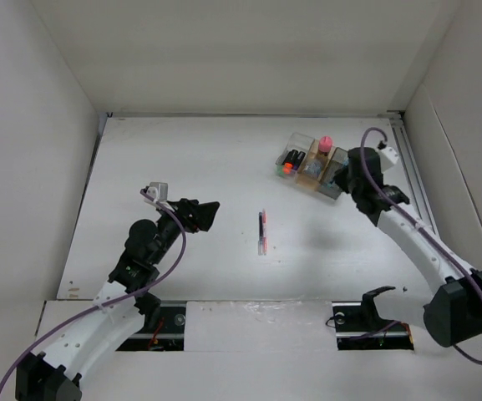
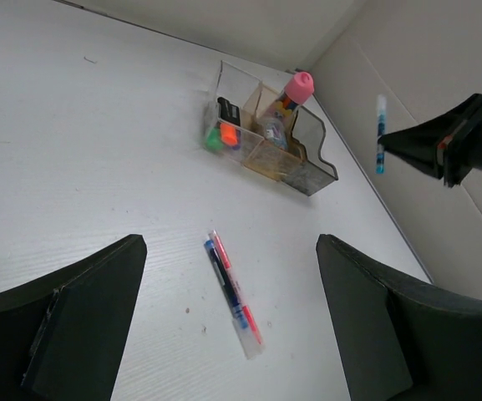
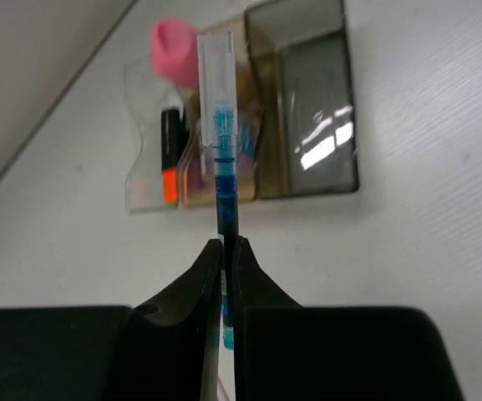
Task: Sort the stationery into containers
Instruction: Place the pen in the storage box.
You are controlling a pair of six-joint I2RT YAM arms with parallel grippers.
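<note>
The three joined boxes (image 1: 312, 164) stand at the back right: clear (image 2: 221, 92), tan (image 2: 267, 159) and dark grey (image 3: 312, 109). The clear box holds black markers with orange (image 3: 169, 180) and green (image 2: 213, 139) ends. A pink-capped bottle (image 1: 326, 143) stands in the tan box. My right gripper (image 3: 225, 244) is shut on a thin blue pen (image 3: 221, 159) and holds it upright above the table, just in front of the boxes. A pink and a blue pen (image 1: 262, 231) lie side by side mid-table. My left gripper (image 2: 230, 244) is open and empty, hovering near them.
White walls close in the table on the left, back and right; the boxes sit close to the right wall (image 1: 441, 125). The right arm (image 1: 408, 234) reaches from the near right edge toward the boxes.
</note>
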